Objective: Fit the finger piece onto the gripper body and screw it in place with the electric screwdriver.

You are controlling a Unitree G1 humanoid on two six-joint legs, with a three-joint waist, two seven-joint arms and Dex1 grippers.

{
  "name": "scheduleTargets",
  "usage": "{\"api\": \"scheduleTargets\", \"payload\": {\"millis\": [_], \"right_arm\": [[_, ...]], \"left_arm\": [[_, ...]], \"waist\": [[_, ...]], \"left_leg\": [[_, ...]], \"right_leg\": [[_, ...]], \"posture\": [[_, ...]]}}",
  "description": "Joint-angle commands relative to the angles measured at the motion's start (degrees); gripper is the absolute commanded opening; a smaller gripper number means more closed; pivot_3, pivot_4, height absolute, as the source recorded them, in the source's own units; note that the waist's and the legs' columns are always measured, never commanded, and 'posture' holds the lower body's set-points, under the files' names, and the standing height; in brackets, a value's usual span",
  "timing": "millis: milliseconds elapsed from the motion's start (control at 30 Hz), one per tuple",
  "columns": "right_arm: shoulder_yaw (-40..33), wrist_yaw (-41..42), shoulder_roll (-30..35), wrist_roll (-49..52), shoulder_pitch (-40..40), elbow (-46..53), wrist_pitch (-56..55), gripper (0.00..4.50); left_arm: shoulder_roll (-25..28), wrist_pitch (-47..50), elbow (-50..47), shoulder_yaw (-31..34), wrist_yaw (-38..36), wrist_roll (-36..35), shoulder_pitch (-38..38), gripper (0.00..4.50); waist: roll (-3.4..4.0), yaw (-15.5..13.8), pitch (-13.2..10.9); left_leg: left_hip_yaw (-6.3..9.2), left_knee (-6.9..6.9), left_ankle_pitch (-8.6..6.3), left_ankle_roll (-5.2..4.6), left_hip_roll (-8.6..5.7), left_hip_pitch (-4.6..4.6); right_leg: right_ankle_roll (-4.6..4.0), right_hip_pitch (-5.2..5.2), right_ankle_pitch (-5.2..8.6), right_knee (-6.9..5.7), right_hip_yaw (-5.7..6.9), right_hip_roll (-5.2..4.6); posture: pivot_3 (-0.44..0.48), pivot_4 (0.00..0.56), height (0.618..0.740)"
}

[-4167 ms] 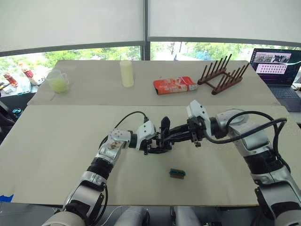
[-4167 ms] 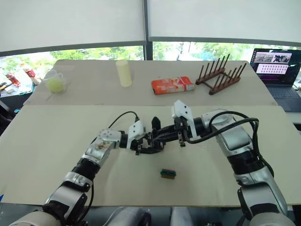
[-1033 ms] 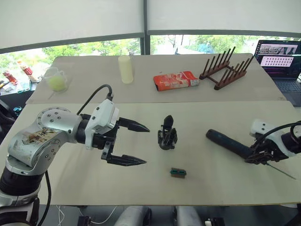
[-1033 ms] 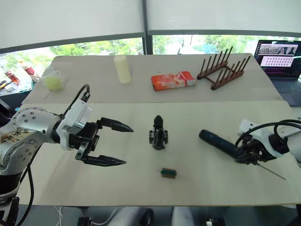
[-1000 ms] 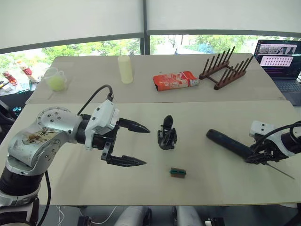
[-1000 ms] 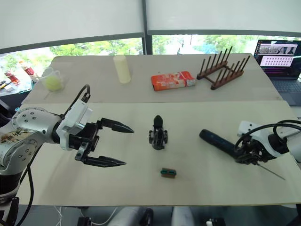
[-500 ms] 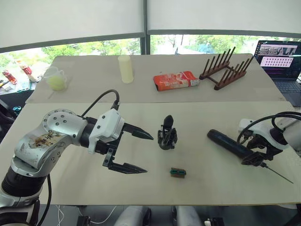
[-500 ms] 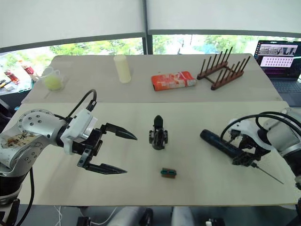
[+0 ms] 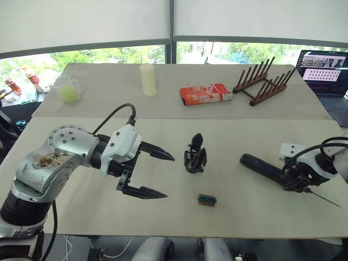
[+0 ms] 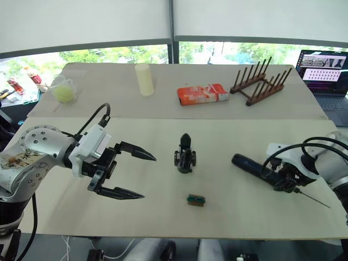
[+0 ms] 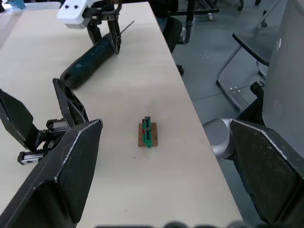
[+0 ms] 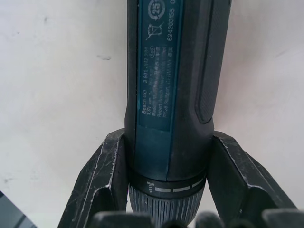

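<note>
We see the electric screwdriver (image 9: 265, 168) lying on the counter (image 9: 65, 206), clamped in our right tool (image 9: 296, 179), with the gripper body (image 9: 194, 156) standing leftward, nearer our spread-apart left tool (image 9: 157, 174).

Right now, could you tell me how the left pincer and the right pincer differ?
The left pincer is wide open and holds nothing, while the right pincer is shut on the electric screwdriver. The left hovers near the gripper body; the right sits low at the table's far right. Both have two black fingers.
</note>
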State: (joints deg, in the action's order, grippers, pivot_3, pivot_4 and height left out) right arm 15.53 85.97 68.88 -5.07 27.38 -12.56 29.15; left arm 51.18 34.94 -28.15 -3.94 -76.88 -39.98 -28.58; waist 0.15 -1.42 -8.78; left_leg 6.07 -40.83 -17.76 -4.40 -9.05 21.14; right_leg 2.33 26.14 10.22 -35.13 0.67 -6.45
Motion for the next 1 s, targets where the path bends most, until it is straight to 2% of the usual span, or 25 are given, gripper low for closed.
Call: {"api": "scheduleTargets", "payload": {"millis": [33, 100, 167, 233, 300, 400, 533, 700, 833, 1000], "right_arm": [[-9.54, -1.88, -0.21, 6.98, -1.61, 1.14, -2.49, 1.91], [-17.33, -4.49, -2.34, 12.59, -2.31, 3.19, 0.37, 1.91], [-27.96, -6.76, -4.71, 19.99, -5.46, 9.87, 8.94, 1.91], [-38.58, -9.69, -8.67, 26.45, -10.23, 19.60, 14.31, 1.91], [-49.33, -15.07, -16.12, 34.75, -14.29, 31.98, 18.90, 1.91], [-55.40, -24.95, -24.82, 43.01, -16.57, 43.97, 24.08, 1.91], [-54.51, -38.68, -39.63, 47.68, -22.58, 57.50, 20.04, 1.91], [-45.74, -46.33, -50.37, 45.57, -34.35, 68.13, 12.54, 1.91], [-38.96, -50.48, -53.45, 43.70, -39.04, 71.54, 7.85, 1.91], [-36.66, -51.29, -51.31, 44.35, -40.88, 71.16, 4.06, 1.91]], "left_arm": [[0.36, -1.77, 0.04, -1.12, -1.26, 1.26, 1.15, 4.50], [0.37, -3.29, 0.51, -1.61, -2.11, 2.37, 3.04, 4.50], [0.16, -4.26, 0.99, -1.99, -2.47, 2.88, 4.80, 4.50], [-0.17, -5.18, 1.84, -2.14, -2.50, 3.36, 6.07, 4.50], [-1.26, -5.14, 2.50, -2.21, -1.69, 2.87, 7.41, 4.50], [-2.25, -6.59, 3.42, -2.18, -1.73, 3.43, 9.17, 4.50], [-5.87, -10.17, 7.06, -3.52, 0.55, 6.74, 10.88, 4.50], [-8.01, -13.98, 10.31, -6.50, -0.84, 10.25, 12.74, 4.50], [-11.21, -14.41, 11.40, -8.68, 0.31, 11.54, 11.22, 4.50], [-12.74, -16.30, 13.12, -10.23, -1.09, 13.40, 9.24, 4.50]], "waist": [[0.02, 0.17, -0.01], [0.06, 0.64, -0.03], [0.16, 0.79, -0.08], [0.21, 0.64, -0.09], [0.21, 0.35, -0.08], [0.21, -0.04, -0.08], [0.19, -0.69, -0.07], [0.22, -0.78, -0.06], [0.22, -0.66, -0.06], [0.21, -0.66, -0.06]], "left_leg": [[-0.01, 0.02, 0.00, 0.00, 0.00, 0.01], [-0.03, 0.04, 0.02, 0.02, 0.01, 0.01], [-0.08, 0.08, 0.04, 0.05, 0.04, 0.01], [-0.04, 0.14, 0.08, 0.02, 0.08, 0.01], [0.09, 0.21, 0.11, 0.04, 0.22, 0.02], [0.12, 0.17, 0.14, 0.00, 0.34, 0.02], [0.07, 0.17, 0.09, 0.10, 0.27, -0.04], [0.02, 0.21, 0.12, 0.07, 0.05, -0.08], [-0.06, 0.20, 0.10, 0.10, -0.02, -0.20], [-0.07, 0.33, 0.09, 0.11, 0.00, -0.57]], "right_leg": [[0.00, 0.02, 0.00, 0.00, -0.01, -0.01], [-0.01, 0.05, 0.00, -0.02, -0.05, -0.02], [-0.03, 0.10, -0.02, -0.05, -0.12, -0.01], [-0.05, 0.15, -0.02, -0.09, -0.11, 0.02], [-0.08, 0.14, -0.03, -0.06, -0.13, 0.11], [-0.13, 0.09, -0.06, -0.02, -0.17, 0.26], [-0.21, -0.01, -0.11, 0.02, -0.20, 0.27], [-0.20, 0.10, -0.11, -0.13, -0.11, 0.39], [-0.18, 0.01, -0.11, -0.12, -0.14, 0.39], [-0.16, -0.02, -0.09, -0.13, -0.17, 0.46]], "posture": [[0.000, 0.150, 0.740], [0.000, 0.150, 0.740], [0.000, 0.150, 0.740], [0.000, 0.150, 0.740], [0.000, 0.150, 0.740], [0.000, 0.150, 0.740], [0.000, 0.150, 0.740], [0.000, 0.150, 0.740], [0.000, 0.150, 0.740], [0.000, 0.150, 0.740]]}}
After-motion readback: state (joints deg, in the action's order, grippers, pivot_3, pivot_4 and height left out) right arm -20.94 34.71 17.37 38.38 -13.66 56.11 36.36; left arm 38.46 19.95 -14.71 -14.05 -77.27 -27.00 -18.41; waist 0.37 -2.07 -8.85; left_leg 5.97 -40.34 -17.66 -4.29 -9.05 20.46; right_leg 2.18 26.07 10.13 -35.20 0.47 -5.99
